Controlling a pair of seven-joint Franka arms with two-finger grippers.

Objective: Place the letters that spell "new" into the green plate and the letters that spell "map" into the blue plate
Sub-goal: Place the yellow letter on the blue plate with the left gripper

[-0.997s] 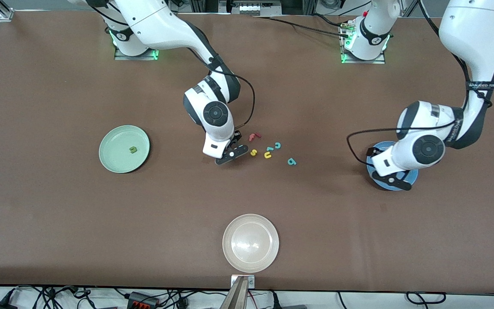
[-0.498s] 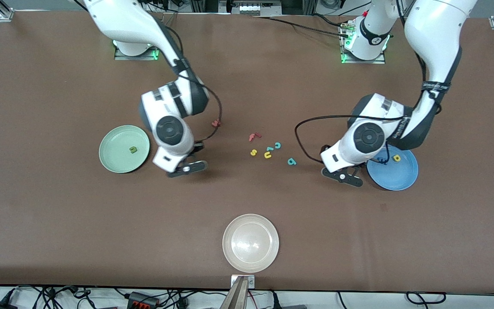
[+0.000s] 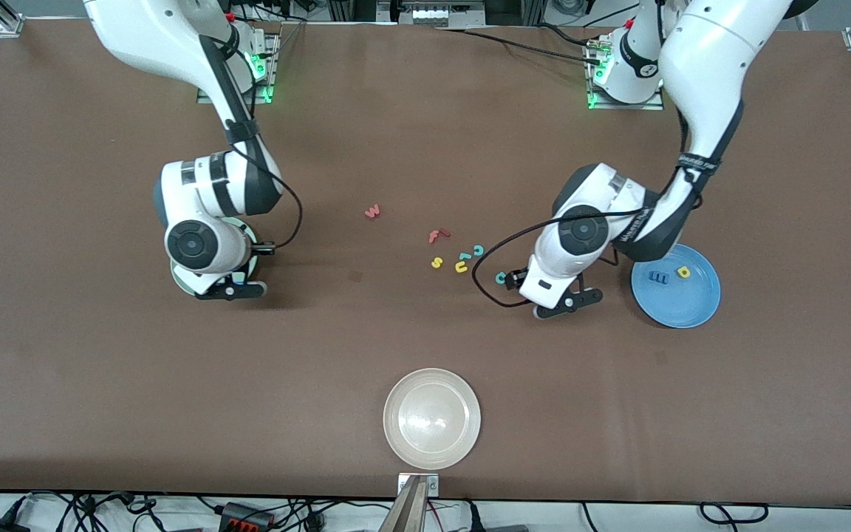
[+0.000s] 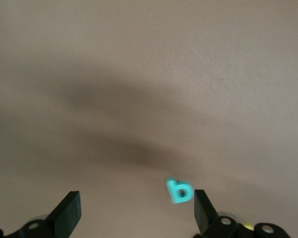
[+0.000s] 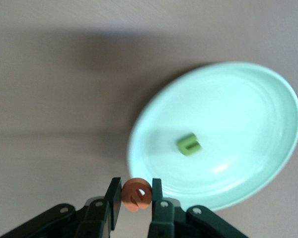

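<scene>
Since the frame a second before, your right claw [image 5: 134,198] had left the letter cluster and come over the edge of the green plate [image 5: 248,99], pinched tight on the orange e [image 5: 136,194]; the green n [image 5: 189,144] lay in the plate just past its tips. Your left claw [image 4: 134,210] had moved off the blue plate [image 3: 691,307] and hung wide open and empty over bare table, the teal b [image 4: 179,191] just inside one finger [image 4: 204,210]. That uncovered the blue m [image 3: 658,277] and yellow p [image 3: 683,272] in the blue plate. The w [image 3: 372,211] lay between the claws, on the table. From the front, the right wrist hid most of the green plate.
</scene>
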